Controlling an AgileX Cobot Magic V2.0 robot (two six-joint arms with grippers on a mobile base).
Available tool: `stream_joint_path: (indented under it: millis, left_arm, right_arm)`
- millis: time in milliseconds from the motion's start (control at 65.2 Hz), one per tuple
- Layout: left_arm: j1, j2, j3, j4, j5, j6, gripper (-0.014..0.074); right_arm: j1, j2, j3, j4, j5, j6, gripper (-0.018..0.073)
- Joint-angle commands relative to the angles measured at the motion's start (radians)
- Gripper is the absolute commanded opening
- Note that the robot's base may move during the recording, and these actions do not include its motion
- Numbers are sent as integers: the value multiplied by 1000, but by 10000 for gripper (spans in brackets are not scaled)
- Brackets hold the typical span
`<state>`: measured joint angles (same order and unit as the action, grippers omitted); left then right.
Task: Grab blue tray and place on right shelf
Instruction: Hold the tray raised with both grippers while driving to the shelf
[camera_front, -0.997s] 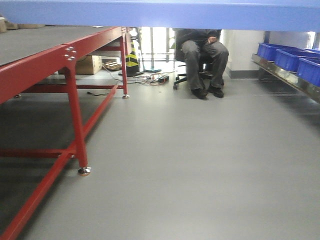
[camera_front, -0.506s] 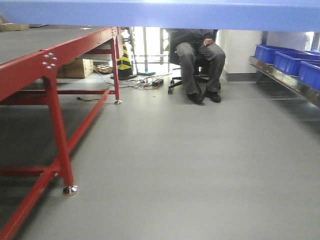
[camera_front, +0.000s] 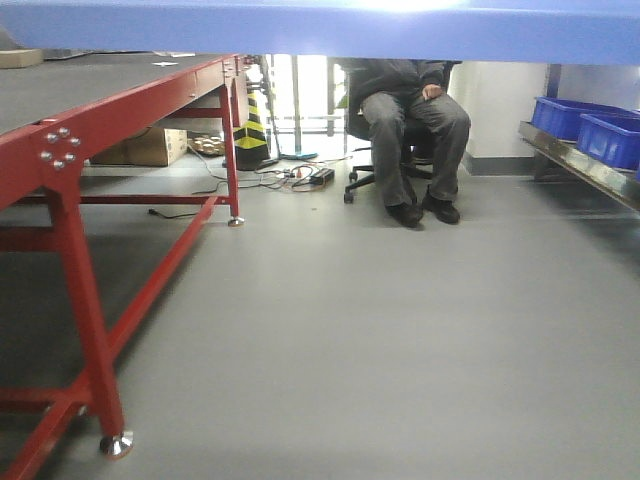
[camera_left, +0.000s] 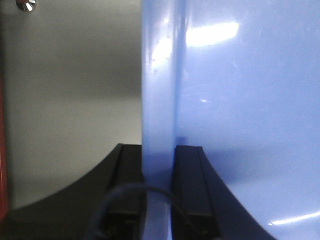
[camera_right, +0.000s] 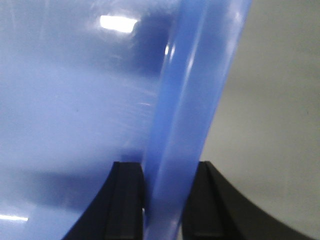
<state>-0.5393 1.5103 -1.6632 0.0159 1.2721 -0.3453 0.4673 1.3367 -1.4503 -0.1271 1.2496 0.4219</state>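
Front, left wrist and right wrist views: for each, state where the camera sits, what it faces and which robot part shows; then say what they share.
Exterior front-facing: low on the robot, looking forward under the blue tray over the floor to a seated person, with the red table on the left and the right shelf on the right; no robot part shows.
Left wrist: on the left arm, looking along the left gripper, shut on the tray's rim.
Right wrist: on the right arm, looking along the right gripper, likewise shut on the rim.
Shared: all three show the tray.
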Motion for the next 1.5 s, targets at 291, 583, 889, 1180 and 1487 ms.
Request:
stream_joint_path:
  millis: [291, 583, 889, 1180, 1487]
  left_arm:
    - [-11, -35, -33, -29, 66, -1, -48]
    - [-11, -35, -33, -29, 66, -1, -48]
    - [-11, -35, -33, -43, 66, -1, -48]
    - [-11, -35, -33, -46, 66, -1, -48]
    - [-11, -35, -33, -46, 66, -1, -48]
  right_arm:
    - [2, -30, -24, 7, -53, -31, 56]
    - [2, -30, -24, 7, -53, -31, 56]
    - [2, -30, -24, 7, -53, -31, 56]
    - [2, -30, -24, 7, -53, -31, 56]
    - [2, -30, -24, 8, -53, -31, 56]
